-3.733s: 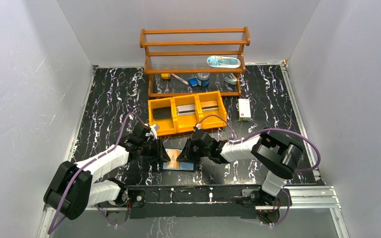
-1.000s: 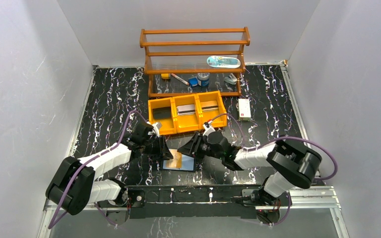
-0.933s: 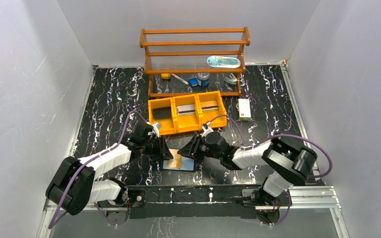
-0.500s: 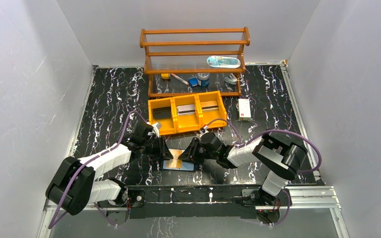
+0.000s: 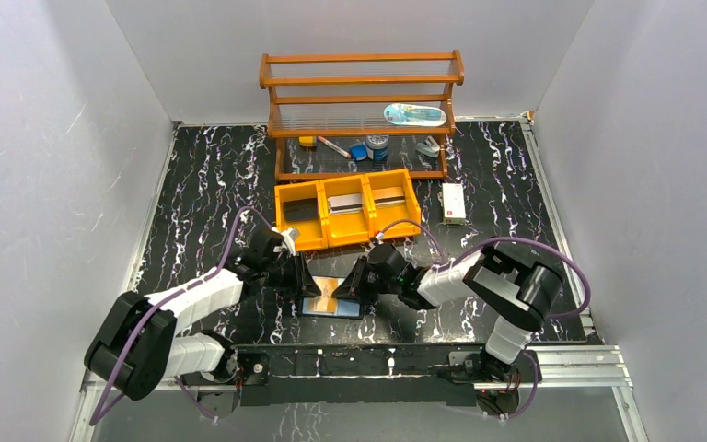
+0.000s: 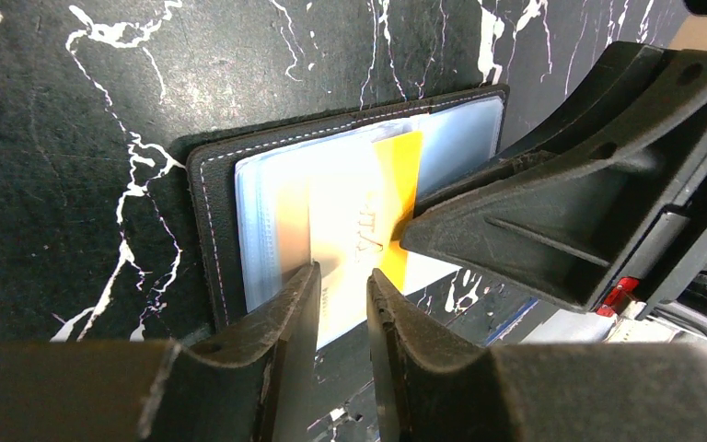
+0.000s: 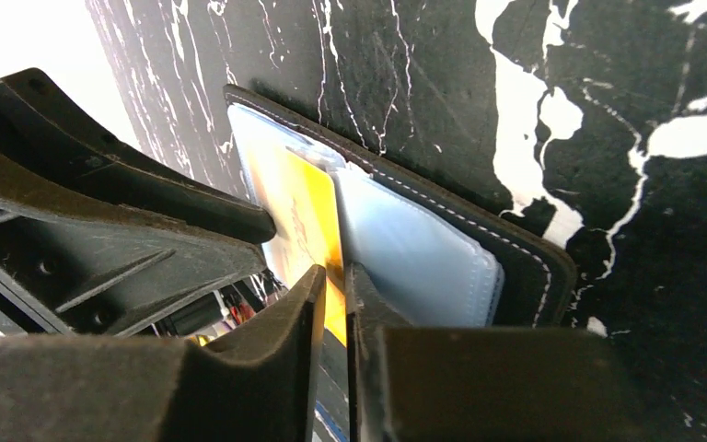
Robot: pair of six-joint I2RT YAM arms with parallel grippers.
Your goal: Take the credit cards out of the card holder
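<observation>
The right gripper (image 7: 334, 273) is closing its jaws on the yellow card (image 7: 308, 214); pull it straight back. The left gripper (image 6: 341, 278), open a crack and empty, should press the card holder (image 6: 210, 204) down.

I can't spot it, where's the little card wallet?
In the top view the card holder lies open between the left gripper and right gripper, on the near side of the yellow bin tray.

from above, the left gripper (image 5: 306, 282) and right gripper (image 5: 350, 285) cover only the sides of the card holder (image 5: 324, 309) by the near edge of the worktop (image 5: 202, 184). glare washes out the print on the yellow card (image 6: 398, 175). i can't tell whether either gripper pinches anything, or how many more lie beneath.
</observation>
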